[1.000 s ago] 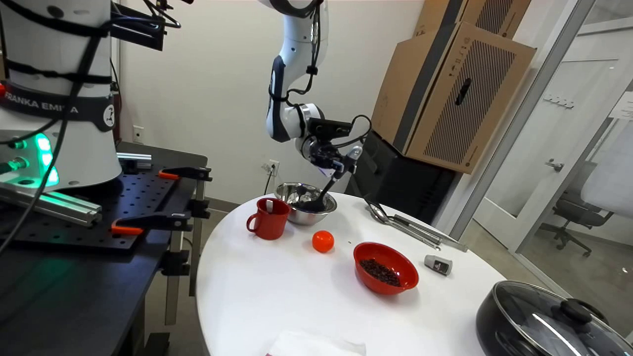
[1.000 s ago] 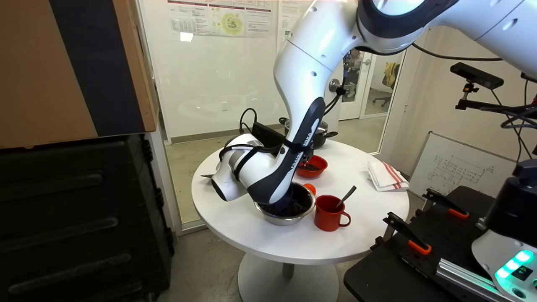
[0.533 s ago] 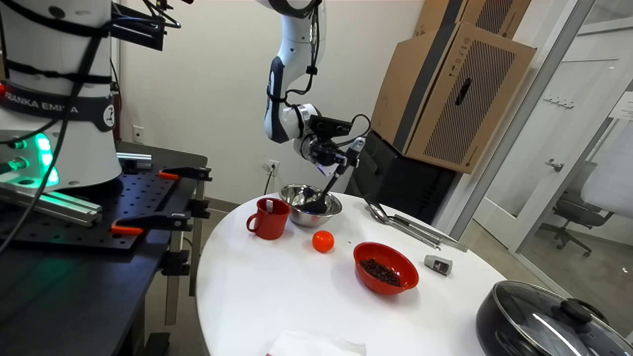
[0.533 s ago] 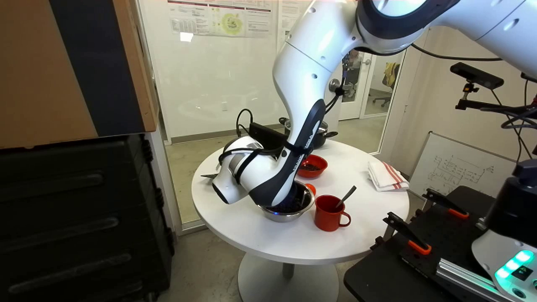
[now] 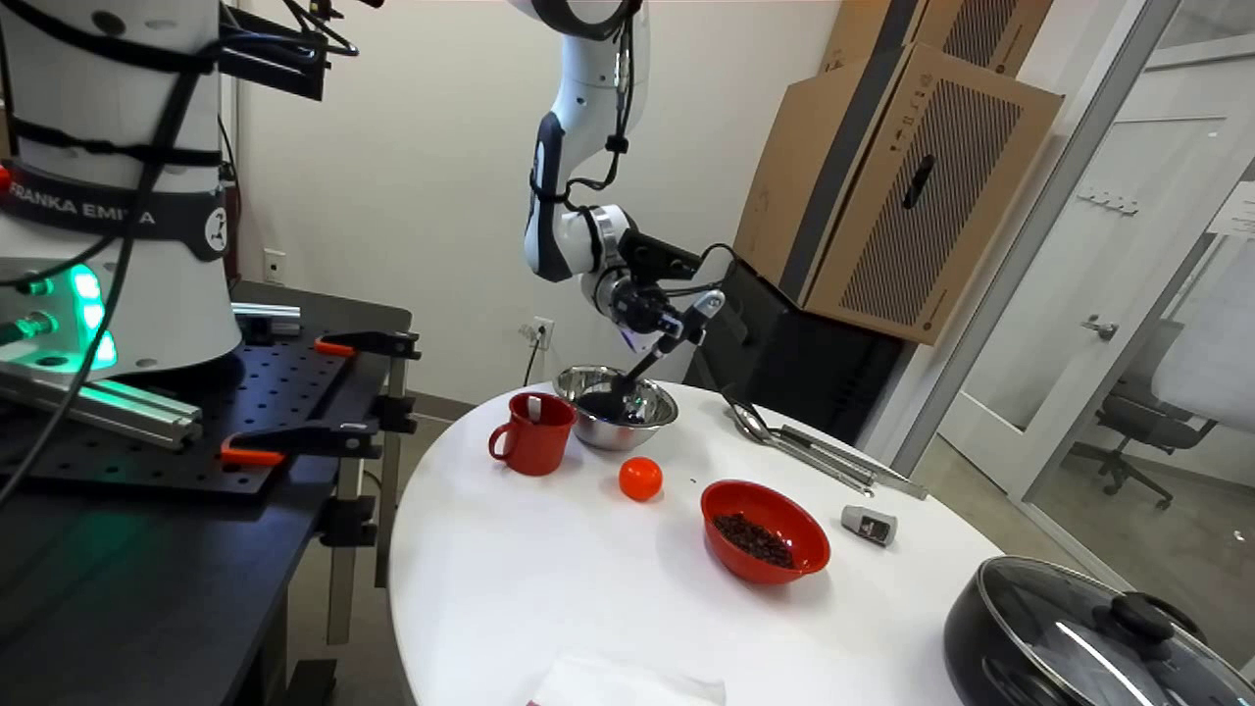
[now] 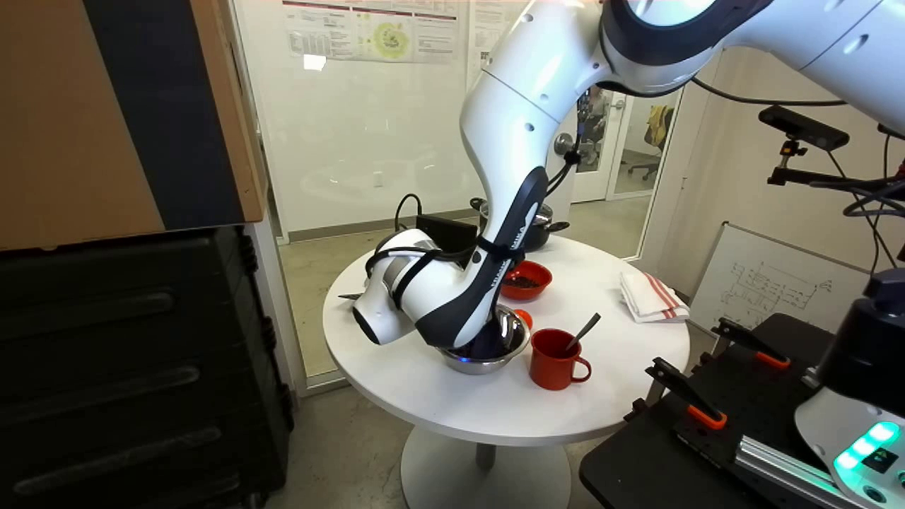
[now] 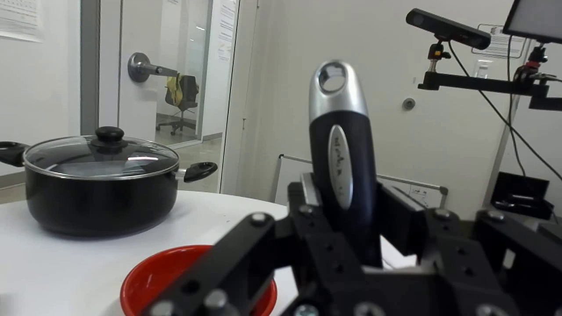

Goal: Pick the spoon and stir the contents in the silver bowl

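My gripper (image 5: 683,326) is shut on the thick black handle of the spoon, which has a silver end with a hole. In the wrist view the spoon's handle (image 7: 339,153) stands up between the fingers of the gripper (image 7: 353,197). In an exterior view the spoon (image 5: 602,403) slants down and its black scoop is inside the silver bowl (image 5: 620,434). The silver bowl also shows in an exterior view (image 6: 481,365), partly covered by the arm, with dark contents. Gripper and scoop are hidden behind the arm there.
A red mug (image 5: 537,441) with a utensil stands close beside the silver bowl. An orange-red ball (image 5: 640,479), a red bowl (image 5: 765,569) of dark beans, metal utensils (image 5: 814,456), a grey shaker (image 5: 869,526), a lidded black pot (image 5: 1020,637) and a folded towel (image 6: 650,297) are on the table.
The silver bowl has shifted slightly, a little towards the ball's side, then stayed. The scoop has swept across inside the bowl towards the mug's side, and the handle leans more.
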You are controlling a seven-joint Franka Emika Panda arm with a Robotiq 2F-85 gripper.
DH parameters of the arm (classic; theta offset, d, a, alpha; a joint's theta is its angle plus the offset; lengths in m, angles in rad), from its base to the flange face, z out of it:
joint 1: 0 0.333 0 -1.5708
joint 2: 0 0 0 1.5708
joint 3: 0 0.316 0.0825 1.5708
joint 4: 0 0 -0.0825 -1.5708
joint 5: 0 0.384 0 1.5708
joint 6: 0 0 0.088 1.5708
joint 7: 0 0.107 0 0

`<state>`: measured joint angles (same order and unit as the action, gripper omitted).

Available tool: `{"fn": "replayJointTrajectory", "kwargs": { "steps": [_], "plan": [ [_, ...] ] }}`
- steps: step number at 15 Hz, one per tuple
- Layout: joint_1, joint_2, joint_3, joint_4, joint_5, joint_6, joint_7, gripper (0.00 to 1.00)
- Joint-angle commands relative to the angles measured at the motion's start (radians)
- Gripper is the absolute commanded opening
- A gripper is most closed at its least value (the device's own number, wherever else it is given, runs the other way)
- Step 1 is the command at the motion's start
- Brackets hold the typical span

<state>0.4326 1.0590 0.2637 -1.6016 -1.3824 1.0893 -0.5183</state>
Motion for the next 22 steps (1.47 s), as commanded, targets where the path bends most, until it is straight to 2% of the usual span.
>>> {"fn": "replayJointTrajectory", "kwargs": {
  "steps": [1, 7, 12, 19, 22],
  "plan": [
    [0.004, 0.029, -0.001, 0.038, -0.003, 0.01, 0.103, 0.08],
    [0.027, 0.039, -0.023, 0.037, -0.032, -0.009, 0.232, 0.08],
    [0.048, 0.045, -0.058, 0.032, -0.079, -0.059, 0.26, 0.08],
    [0.051, 0.067, -0.079, 0.02, -0.134, -0.133, 0.206, 0.08],
    [0.031, 0.065, -0.054, 0.003, -0.119, -0.114, 0.045, 0.08]
  ]
}}
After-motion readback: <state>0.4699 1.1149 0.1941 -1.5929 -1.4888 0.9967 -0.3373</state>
